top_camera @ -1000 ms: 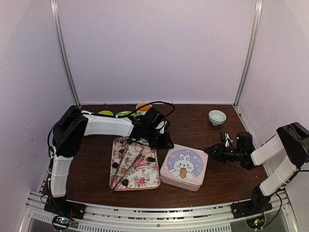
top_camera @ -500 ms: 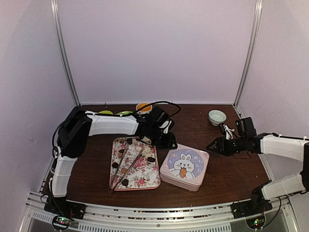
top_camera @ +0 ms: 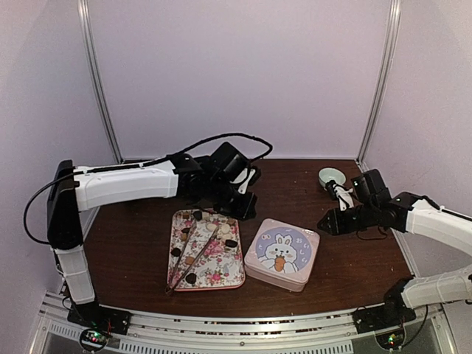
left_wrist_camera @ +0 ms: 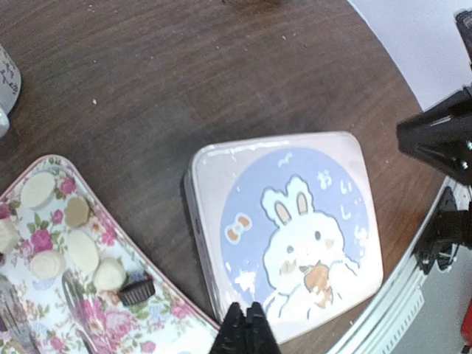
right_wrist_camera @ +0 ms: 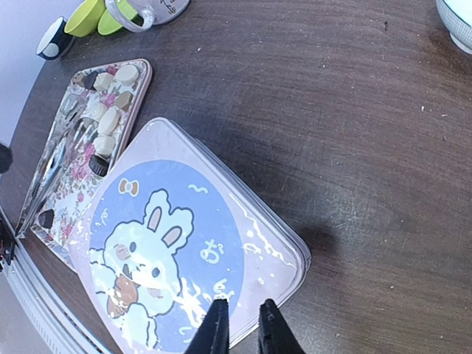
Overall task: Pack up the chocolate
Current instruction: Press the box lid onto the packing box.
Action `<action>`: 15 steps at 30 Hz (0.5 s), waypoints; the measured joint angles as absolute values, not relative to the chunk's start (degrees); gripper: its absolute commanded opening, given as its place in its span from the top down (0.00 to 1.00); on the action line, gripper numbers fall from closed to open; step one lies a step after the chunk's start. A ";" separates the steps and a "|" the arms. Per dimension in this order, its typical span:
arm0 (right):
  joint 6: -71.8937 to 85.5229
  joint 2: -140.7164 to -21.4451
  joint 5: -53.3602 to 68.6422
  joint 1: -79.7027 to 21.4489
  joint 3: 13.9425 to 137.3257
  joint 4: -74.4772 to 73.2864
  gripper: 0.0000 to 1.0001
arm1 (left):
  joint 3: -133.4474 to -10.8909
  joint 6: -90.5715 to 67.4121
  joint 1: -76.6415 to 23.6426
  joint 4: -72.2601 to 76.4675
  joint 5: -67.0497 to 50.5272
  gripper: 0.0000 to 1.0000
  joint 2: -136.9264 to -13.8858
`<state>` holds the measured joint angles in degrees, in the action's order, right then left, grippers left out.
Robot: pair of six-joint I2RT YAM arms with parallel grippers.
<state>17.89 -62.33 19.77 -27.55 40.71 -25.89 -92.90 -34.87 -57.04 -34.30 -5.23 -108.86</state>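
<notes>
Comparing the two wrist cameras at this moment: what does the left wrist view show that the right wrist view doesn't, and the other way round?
Only the left wrist view shows the right end effector, at the frame's right edge. Only the right wrist view shows the green cups and the pale bowl, in its top corners. Both show the bunny tin with its lid on, and the floral tray holding the chocolate.
</notes>
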 measured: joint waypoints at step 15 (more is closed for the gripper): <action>16.84 -67.94 10.52 -32.18 41.10 -27.11 1.00 | -80.66 -39.75 -65.56 -34.02 -2.31 1.00 -103.42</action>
